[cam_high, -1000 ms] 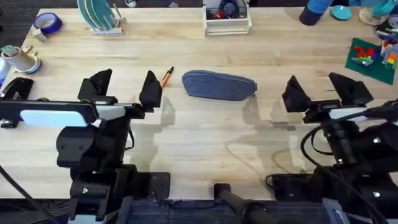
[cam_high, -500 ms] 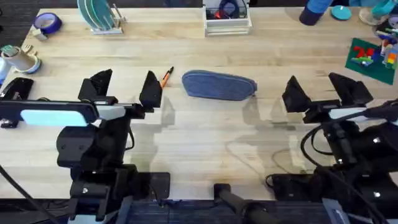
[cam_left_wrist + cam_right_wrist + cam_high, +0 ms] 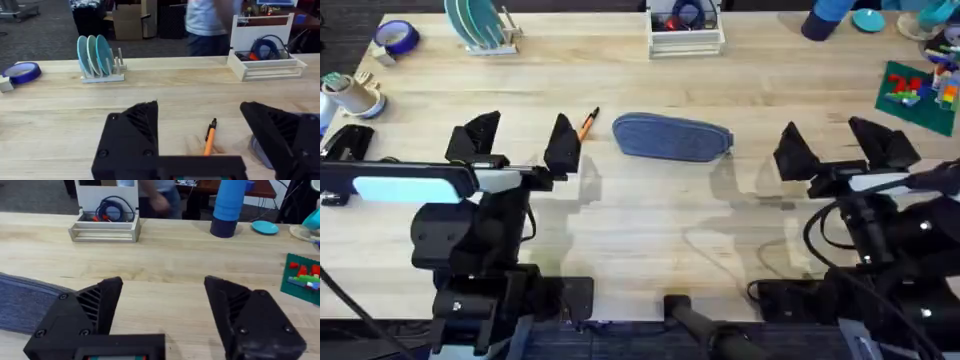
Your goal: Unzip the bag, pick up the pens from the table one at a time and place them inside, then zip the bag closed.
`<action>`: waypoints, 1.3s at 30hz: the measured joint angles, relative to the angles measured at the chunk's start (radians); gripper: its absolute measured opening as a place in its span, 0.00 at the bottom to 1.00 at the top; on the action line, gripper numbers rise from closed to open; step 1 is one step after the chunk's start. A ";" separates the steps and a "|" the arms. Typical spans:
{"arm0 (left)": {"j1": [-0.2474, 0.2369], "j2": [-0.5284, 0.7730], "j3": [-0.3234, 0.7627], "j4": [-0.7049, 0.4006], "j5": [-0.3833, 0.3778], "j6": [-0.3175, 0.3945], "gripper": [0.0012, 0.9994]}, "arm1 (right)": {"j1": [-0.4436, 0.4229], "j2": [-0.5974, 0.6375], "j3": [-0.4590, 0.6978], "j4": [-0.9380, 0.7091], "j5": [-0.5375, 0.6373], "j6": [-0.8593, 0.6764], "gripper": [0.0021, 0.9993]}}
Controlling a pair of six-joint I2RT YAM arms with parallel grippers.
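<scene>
The blue-grey bag (image 3: 673, 137) lies zipped shut near the middle of the table (image 3: 650, 230); part of it shows in the right wrist view (image 3: 25, 302) and a corner in the left wrist view (image 3: 260, 150). One orange pen (image 3: 587, 123) lies just left of the bag, close to my left gripper's right finger; it also appears between the fingers' spread (image 3: 209, 137). My left gripper (image 3: 520, 145) stands open, left of the bag. On the bag's other side my right gripper (image 3: 840, 148) is open too, with nothing in it.
A dish rack with teal plates (image 3: 480, 25) and a roll of blue tape (image 3: 395, 38) sit at the back left. A white tray with cables (image 3: 686, 28) stands at the back centre. Blue stacked cups (image 3: 228, 205) and a green brick plate (image 3: 920, 92) occupy the back right.
</scene>
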 joint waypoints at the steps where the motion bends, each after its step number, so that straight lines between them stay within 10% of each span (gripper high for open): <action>1: 0.000 0.000 0.000 0.000 0.000 0.000 1.00 | 0.000 0.000 0.000 0.000 0.000 -0.003 1.00; 21: 0.000 0.032 0.424 -0.258 -0.028 0.008 0.99 | 0.000 0.012 0.325 -0.219 -0.014 -0.111 1.00; 39: 0.000 0.526 1.147 -0.734 -0.037 0.043 0.99 | 0.000 0.493 0.938 -0.725 -0.040 -0.122 1.00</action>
